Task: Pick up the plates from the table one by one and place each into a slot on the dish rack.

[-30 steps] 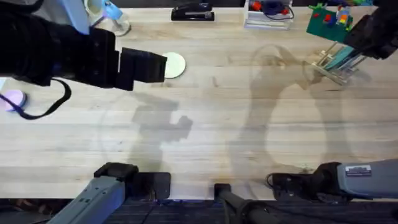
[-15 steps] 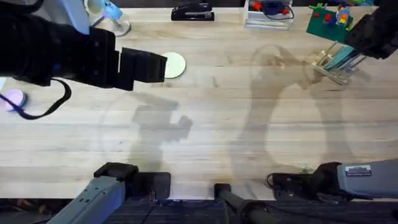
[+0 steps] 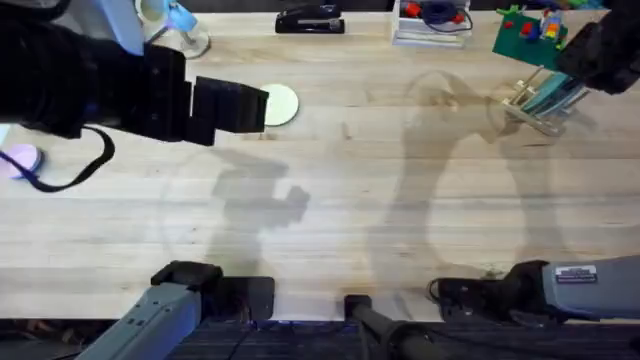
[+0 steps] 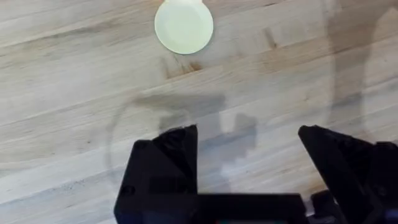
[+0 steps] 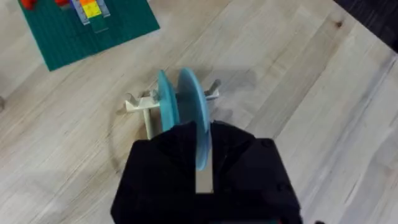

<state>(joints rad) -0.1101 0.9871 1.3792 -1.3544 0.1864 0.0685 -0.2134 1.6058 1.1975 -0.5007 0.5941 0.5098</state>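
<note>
At far right, rack: one blue plate slotted upright; second blue plate also standing in rack, between right gripper's just-opened fingers. Cream plate flat on table, unpicked; left gripper spread wide nearby.
</note>
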